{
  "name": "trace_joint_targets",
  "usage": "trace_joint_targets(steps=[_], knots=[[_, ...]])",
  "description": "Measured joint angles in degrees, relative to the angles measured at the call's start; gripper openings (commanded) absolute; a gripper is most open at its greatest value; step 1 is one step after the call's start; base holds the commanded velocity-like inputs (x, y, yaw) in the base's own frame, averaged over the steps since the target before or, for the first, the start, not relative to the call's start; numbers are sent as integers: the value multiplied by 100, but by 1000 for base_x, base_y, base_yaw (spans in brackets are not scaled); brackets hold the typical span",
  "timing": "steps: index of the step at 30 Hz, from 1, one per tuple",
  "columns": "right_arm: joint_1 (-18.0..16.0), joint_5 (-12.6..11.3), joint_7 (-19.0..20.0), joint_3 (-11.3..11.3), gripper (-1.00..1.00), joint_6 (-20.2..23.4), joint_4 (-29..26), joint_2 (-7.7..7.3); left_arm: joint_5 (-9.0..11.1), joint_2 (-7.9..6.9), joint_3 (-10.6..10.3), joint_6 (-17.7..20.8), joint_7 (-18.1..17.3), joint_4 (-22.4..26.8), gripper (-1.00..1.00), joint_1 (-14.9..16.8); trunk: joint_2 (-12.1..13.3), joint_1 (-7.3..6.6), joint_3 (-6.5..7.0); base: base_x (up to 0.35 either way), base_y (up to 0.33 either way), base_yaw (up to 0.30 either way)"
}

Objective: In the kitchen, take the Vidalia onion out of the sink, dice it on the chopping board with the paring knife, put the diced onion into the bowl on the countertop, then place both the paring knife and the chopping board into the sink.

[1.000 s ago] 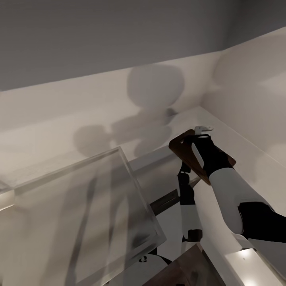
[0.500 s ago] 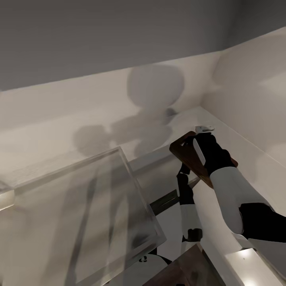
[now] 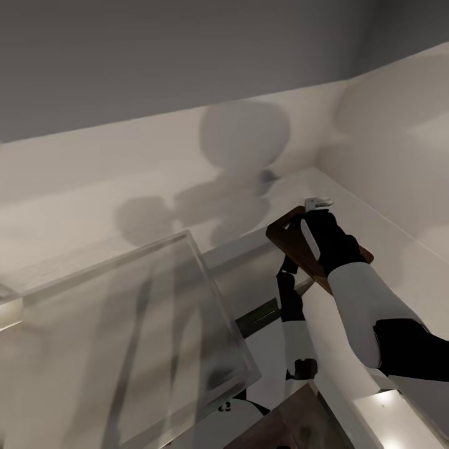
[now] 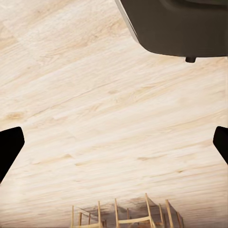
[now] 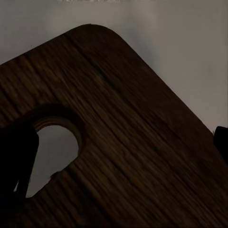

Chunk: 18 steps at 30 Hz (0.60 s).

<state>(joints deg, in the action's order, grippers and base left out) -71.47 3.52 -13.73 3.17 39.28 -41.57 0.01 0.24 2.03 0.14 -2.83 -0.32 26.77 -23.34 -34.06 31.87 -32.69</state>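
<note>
Currently holding still, as I read it: board is off any surface and not moving toward the sink, which I can't pick out in these frames.

Near, bottom of head view: a glossy slab [image 3: 156, 349] fills lower left, tilted by the camera angle; can't say if it's the countertop. A brown wooden corner [image 3: 293, 424] pokes in at bottom centre.

Mid, centre right: left arm hangs low. Left gripper [image 4: 114, 149] looks at pale wood-plank floor [image 4: 95, 95], fingertips at the frame's two side edges, wide apart, nothing between them: released, parked out of the way. Wooden chairs [image 4: 128, 213] show small at the bottom of that view.

Further, right of centre: right gripper [image 3: 312, 215] is clenched on the chopping board [image 3: 293, 240] at its handle-slot end. Right wrist view has the chopping board [image 5: 133, 142] right across the lens, the oval slot at lower left, one dark finger [image 5: 16, 161] beside and partly through it. The slot end probably gives the firmest purchase. Board is tilted, running down-right behind the forearm.

Far: pale walls [image 3: 187, 162] meeting in a corner at upper right, robot's shadow on them.

Risk guess: a one-end hold lets the board swing.
</note>
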Motion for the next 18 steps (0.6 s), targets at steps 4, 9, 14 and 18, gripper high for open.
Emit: trace_joint_targets(steps=[4, 9, 14, 18], knots=[[2, -35, -1, -4, 100, -120, 50, 10, 0, -6, 1, 0, 0, 4, 100, 0, 0, 0, 0, 0, 0, 0], [3, -90, -12, -11, 100, -139, 49, -3, 0, -10, 2, 0, 0, 5, 100, 0, 0, 0, 0, 0, 0, 0], [3, -107, -27, -13, 100, -128, 41, -7, 0, -11, 2, 0, 0, 9, 100, 0, 0, 0, 0, 0, 0, 0], [2, -61, -49, -13, 100, -138, 72, -9, 0, -11, 1, 0, 0, 3, 100, 0, 1, 1, 18, 0, 0, -7]])
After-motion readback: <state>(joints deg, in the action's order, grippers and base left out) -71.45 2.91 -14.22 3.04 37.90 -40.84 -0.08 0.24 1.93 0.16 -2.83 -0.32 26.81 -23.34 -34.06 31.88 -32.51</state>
